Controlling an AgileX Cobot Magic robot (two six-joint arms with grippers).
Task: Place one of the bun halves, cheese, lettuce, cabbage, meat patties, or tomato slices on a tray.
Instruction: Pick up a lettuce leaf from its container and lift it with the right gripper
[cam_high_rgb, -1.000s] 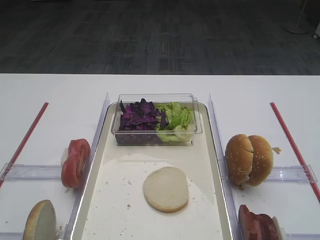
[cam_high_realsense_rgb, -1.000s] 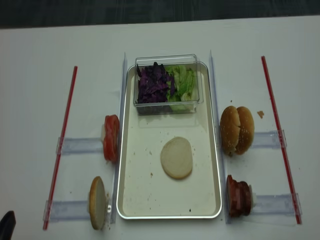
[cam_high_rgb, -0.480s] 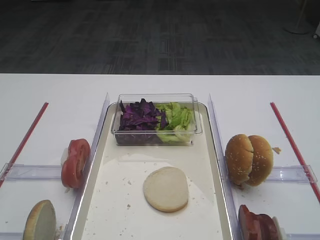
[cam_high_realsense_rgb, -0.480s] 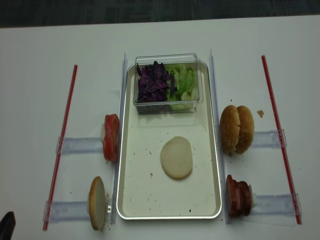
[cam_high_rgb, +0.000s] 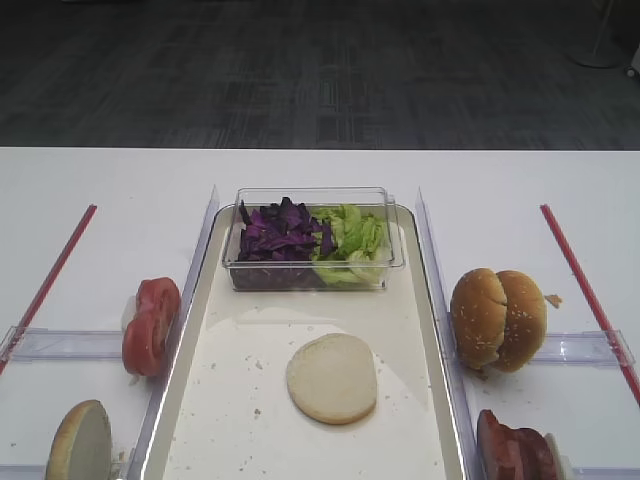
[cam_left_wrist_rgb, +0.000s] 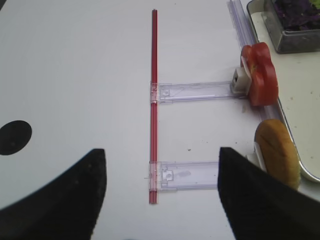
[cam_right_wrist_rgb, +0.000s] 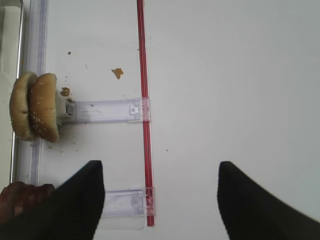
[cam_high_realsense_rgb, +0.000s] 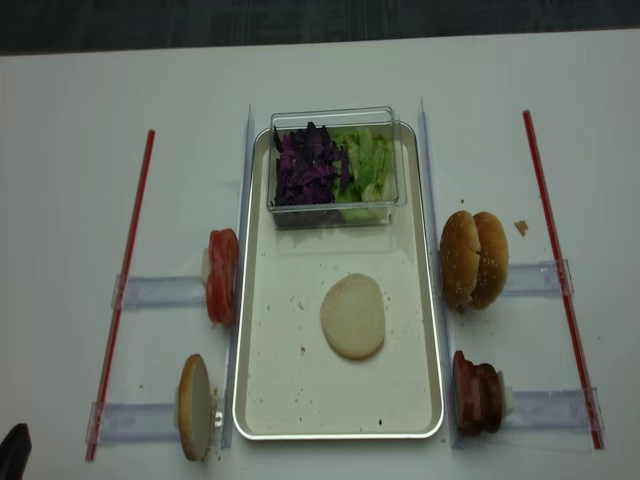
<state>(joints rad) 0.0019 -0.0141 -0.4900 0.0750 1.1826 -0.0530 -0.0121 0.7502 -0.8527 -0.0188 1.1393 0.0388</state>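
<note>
- Nothing on the table has moved since a second ago.
- My right gripper (cam_right_wrist_rgb: 159, 200) is spread wide, holding nothing.
- One of the bun halves (cam_high_rgb: 332, 378) lies flat on the tray (cam_high_rgb: 420, 300), near the middle of it.

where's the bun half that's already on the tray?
The bun half lies cut face up near the middle of the tray in the overhead view, nearer the camera than the clear box of cabbage and lettuce.

Bright even light, soft shadows, sharp focus.
</note>
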